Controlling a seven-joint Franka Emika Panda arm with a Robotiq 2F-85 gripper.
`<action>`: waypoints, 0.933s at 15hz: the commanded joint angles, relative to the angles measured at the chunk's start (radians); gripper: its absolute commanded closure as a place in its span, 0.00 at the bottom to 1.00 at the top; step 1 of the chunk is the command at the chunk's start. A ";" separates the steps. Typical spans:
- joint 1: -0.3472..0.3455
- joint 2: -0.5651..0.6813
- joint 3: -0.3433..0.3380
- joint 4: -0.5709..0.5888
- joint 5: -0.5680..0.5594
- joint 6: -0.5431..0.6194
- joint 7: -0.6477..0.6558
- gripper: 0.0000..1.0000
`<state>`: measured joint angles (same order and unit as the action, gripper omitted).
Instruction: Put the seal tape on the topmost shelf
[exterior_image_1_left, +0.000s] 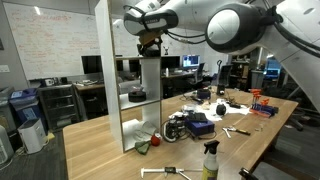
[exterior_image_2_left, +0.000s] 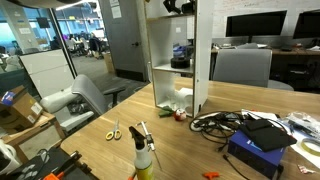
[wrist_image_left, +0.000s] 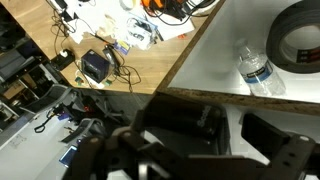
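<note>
In an exterior view, the arm arched over a tall white unit (exterior_image_1_left: 109, 70) standing on a wooden table (exterior_image_1_left: 95, 140); the gripper (exterior_image_1_left: 148, 42) hung at the unit's upper end; the dark roll of tape sat on a lower board of the unit; cables (exterior_image_1_left: 190, 125) and a spray bottle (exterior_image_1_left: 210, 160) lay on the table in front of the unit; it could not be made out here whether the jaws were parted.

In an exterior view facing the unit's (exterior_image_2_left: 160, 50) open side, the gripper (exterior_image_2_left: 180, 5) showed only as a dark shape at the very top of the unit, cut by the frame edge; the board under it and the tape, one board lower, were in sight.

In the wrist view, the camera looked down on the middle shelf (wrist_image_left: 225, 60), a white board with a pale wood edge, with the table well below it; the tape (wrist_image_left: 300, 40), a dark roll, lay flat on that board, just beside a water bottle (wrist_image_left: 258, 68) lying on its side; the gripper's jaws stood wide apart at the bottom of the view, clear of the tape, with a dark object between them; it looked released.

Judged from this, the placing looked done; the tape rested on the middle shelf, free of the gripper; what was left seemed only to draw the arm away from the unit without knocking the tape or the water bottle.
</note>
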<state>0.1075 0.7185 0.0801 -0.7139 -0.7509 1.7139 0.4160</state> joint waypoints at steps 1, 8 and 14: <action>-0.001 -0.041 0.023 -0.024 0.047 -0.061 0.016 0.00; 0.001 -0.135 0.052 -0.032 0.102 -0.236 0.003 0.00; -0.063 -0.337 0.151 -0.183 0.344 -0.318 0.008 0.00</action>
<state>0.0968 0.5262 0.1760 -0.7582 -0.5302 1.4065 0.4155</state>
